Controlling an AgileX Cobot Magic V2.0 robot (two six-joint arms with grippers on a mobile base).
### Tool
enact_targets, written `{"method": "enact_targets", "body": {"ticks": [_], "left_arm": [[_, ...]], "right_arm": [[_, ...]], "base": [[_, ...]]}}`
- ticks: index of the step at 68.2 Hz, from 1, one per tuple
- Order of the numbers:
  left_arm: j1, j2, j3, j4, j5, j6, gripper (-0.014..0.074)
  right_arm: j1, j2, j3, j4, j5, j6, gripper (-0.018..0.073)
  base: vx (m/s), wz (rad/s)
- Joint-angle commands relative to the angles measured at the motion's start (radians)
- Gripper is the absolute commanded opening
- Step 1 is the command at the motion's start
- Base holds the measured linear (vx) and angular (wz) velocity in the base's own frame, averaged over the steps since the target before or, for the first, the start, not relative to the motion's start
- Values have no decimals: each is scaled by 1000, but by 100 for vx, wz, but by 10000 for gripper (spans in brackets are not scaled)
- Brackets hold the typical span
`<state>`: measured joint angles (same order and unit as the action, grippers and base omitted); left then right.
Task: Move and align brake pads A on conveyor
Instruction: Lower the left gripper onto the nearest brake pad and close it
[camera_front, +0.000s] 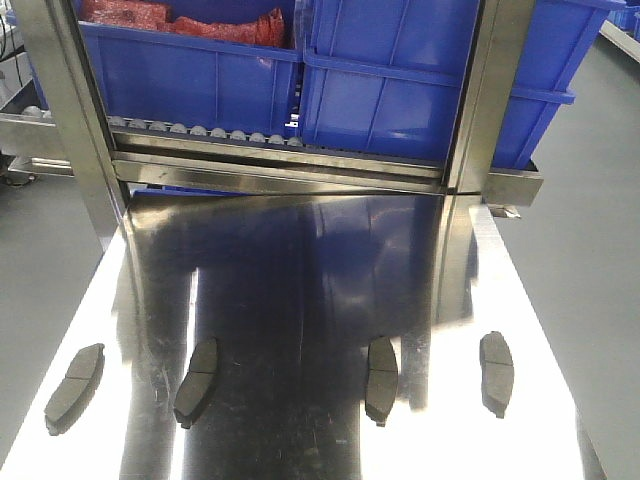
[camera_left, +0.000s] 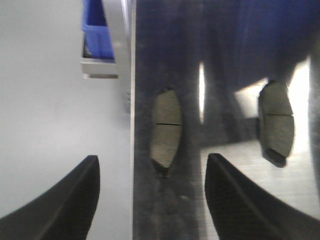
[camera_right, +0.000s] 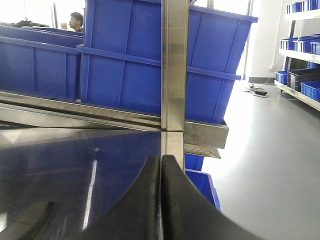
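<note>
Four brake pads (camera_front: 197, 381) are lying well apart in a row across the near end of a shiny steel table (camera_front: 300, 300); blue bins (camera_front: 400, 90) are sitting behind on a roller rack (camera_front: 200, 133).

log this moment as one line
left tool open, facing leftmost pad | right tool shut, empty | four brake pads apart in a row on steel table, none held
</note>
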<state>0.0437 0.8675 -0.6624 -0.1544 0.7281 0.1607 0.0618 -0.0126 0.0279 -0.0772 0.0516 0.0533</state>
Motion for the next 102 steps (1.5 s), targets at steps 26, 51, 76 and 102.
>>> {"method": "enact_targets", "body": {"ticks": [26,51,76,102], "left_arm": [[-88,415,-182,-84,5,78,451],[-114,627,-257,31,2,-47,451],[-114,739,-260,21,-68,-74,451],[-114,793,-260,22,-128,-94,451]], "right_arm": [[0,-11,12,-4,-73,0,-11],[0,-11,12,-4,-73,0,-11],[0,-11,12,-4,-73,0,-11],[0,-11,12,-4,-73,0,-11]], "base": [[0,0],[0,0],[0,0],[0,0]]}}
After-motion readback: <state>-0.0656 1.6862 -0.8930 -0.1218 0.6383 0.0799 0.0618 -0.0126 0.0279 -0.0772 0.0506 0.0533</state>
